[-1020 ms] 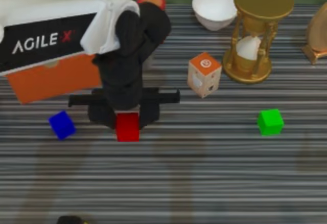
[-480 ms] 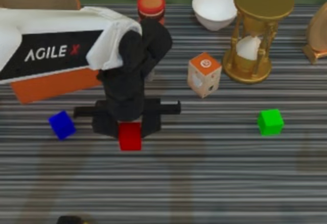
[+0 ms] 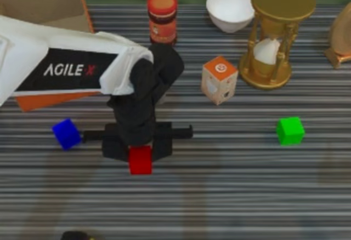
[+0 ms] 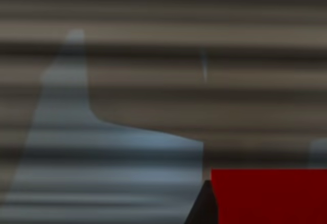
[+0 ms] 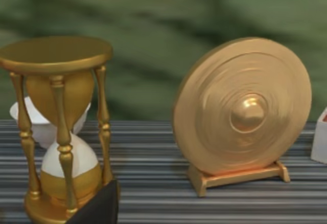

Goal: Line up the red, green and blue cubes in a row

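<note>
My left gripper (image 3: 140, 153) is shut on the red cube (image 3: 140, 162), holding it over the table left of the middle. The left wrist view shows the same red cube (image 4: 268, 196) pressed against one dark finger (image 4: 204, 207), with striped table beneath. The blue cube (image 3: 66, 133) sits on the table to the left of the gripper, apart from it. Far to the right lies the green cube (image 3: 290, 130). My right arm is out of the top view; its wrist camera faces the back right of the table.
Behind the gripper stands a red can (image 3: 162, 16). A beige box with an orange top (image 3: 219, 80), a white bowl (image 3: 230, 9), a gold hourglass (image 3: 277, 32) and a gold disc on a stand (image 5: 242, 111) fill the back right. A brown-orange box (image 3: 46, 10) lies back left.
My left arm has carried the red cube toward the table's front edge, uncovering the red can behind it. The blue and green cubes have not moved.
</note>
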